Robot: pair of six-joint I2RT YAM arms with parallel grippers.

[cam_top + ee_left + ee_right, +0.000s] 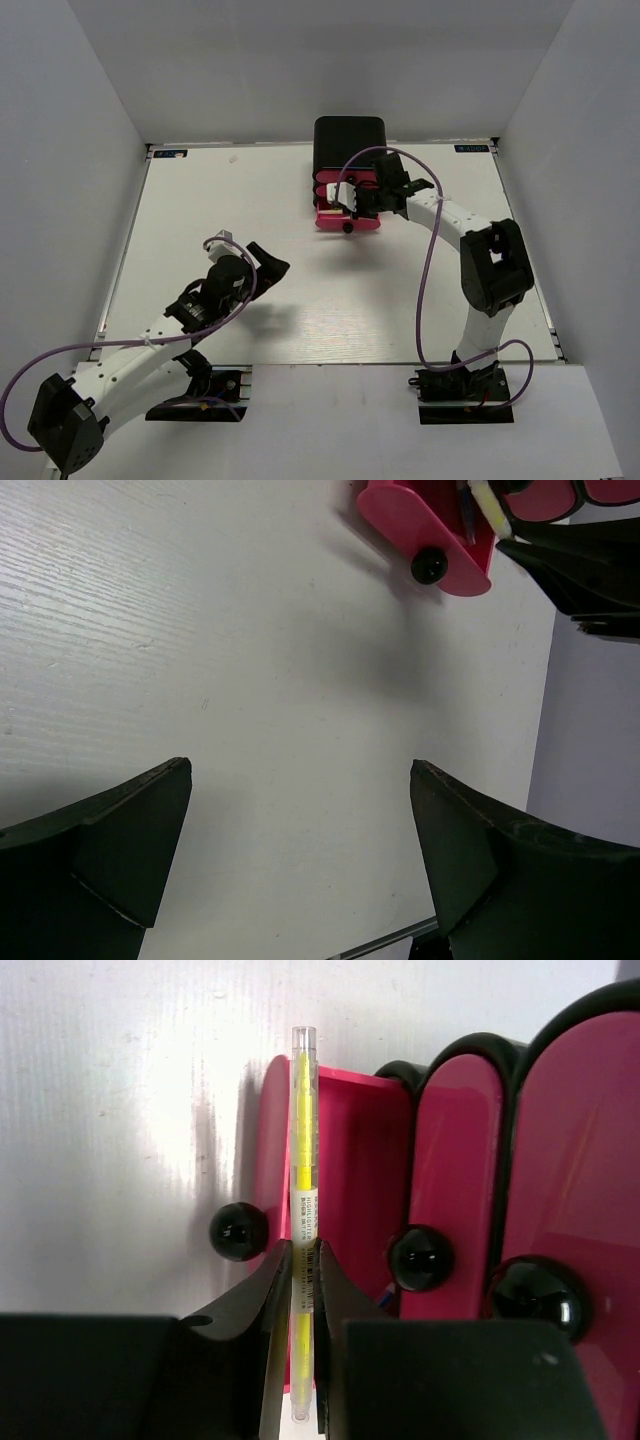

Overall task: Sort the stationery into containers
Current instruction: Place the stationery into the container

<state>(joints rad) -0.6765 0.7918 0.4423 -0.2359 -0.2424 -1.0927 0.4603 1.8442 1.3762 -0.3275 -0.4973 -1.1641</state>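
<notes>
- I'm gripping a yellow pen with the right end effector over the pulled-out drawer; releasing it inside looks next.
- Left end effector is hanging open.

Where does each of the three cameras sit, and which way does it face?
Top external: high at the near edge, facing down on the table; left arm and right arm show.
Left wrist: low over it, facing the pulled-out drawer; open left gripper below.
Right wrist: close to that drawer, facing it; right gripper pinches a yellow pen.
Shared: that drawer, in all three.
</notes>
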